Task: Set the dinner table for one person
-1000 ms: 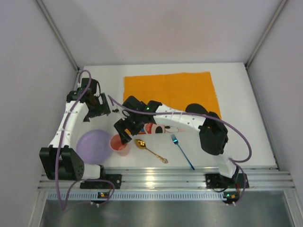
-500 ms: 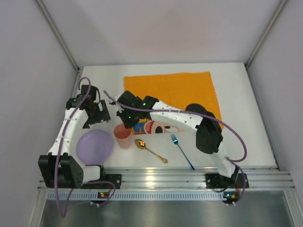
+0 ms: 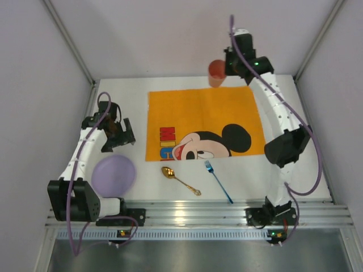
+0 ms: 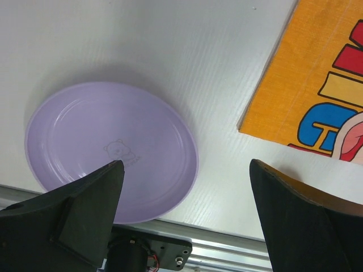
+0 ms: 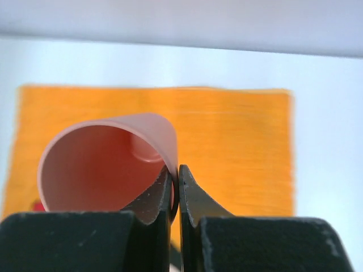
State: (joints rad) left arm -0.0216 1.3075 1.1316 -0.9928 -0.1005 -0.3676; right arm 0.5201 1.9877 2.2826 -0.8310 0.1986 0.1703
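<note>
The white dinner table (image 3: 295,147) carries an orange Mickey Mouse placemat (image 3: 204,113) in the middle. My right gripper (image 3: 228,67) is raised over the mat's far edge, shut on the rim of a pink cup (image 3: 216,72). In the right wrist view one finger sits inside the cup (image 5: 102,164) and one outside, with the right gripper (image 5: 178,177) pinching the wall above the placemat (image 5: 238,141). My left gripper (image 3: 117,134) hovers open left of the mat. In the left wrist view the left gripper (image 4: 186,170) is empty above the purple plate (image 4: 108,141).
The purple plate (image 3: 113,174) lies at the front left. A gold spoon (image 3: 180,180) and a blue fork (image 3: 218,181) lie between the mat and the ribbed aluminium rail (image 3: 198,212). Grey walls close in the table on three sides.
My right arm closed on the cup beside the plate and carried it up and back to the mat's far edge, uncovering the Mickey print. The left arm barely shifted.
</note>
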